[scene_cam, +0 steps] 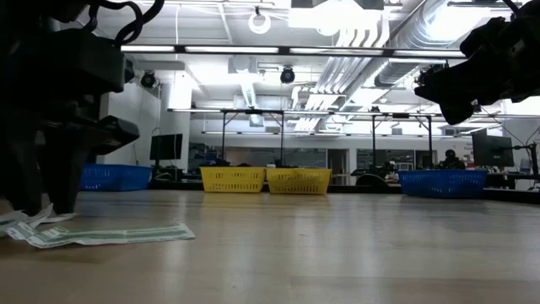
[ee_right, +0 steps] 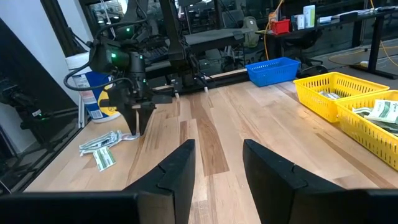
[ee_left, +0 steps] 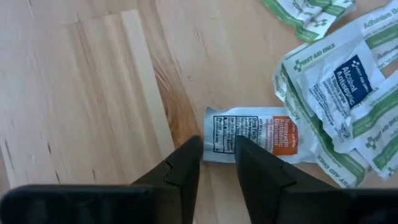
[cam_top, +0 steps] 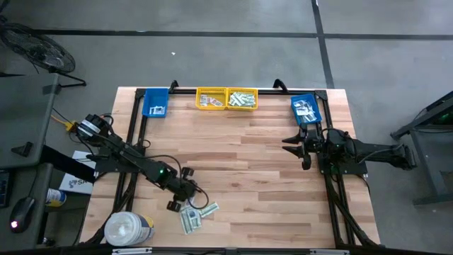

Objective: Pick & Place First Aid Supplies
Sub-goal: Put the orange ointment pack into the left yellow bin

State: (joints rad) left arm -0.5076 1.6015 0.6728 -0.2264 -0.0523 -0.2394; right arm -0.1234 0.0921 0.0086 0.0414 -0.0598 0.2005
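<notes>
high: straight down | low: table-level (facing bins); wrists: along fingers

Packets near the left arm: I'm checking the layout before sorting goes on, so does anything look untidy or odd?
Yes. The packets lie in a loose overlapping heap on the bare table, strips askew, not in bins. The left gripper is down at an orange-marked packet.

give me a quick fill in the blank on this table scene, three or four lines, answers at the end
1. The left pincer is down at a white packet with an ____ patch.
2. The two middle bins at the far edge are ____.
3. The right pincer hangs with its fingers ____, holding nothing.
4. The right arm waits beside a ____ bin.

Missing words: orange; yellow; open; blue
</notes>
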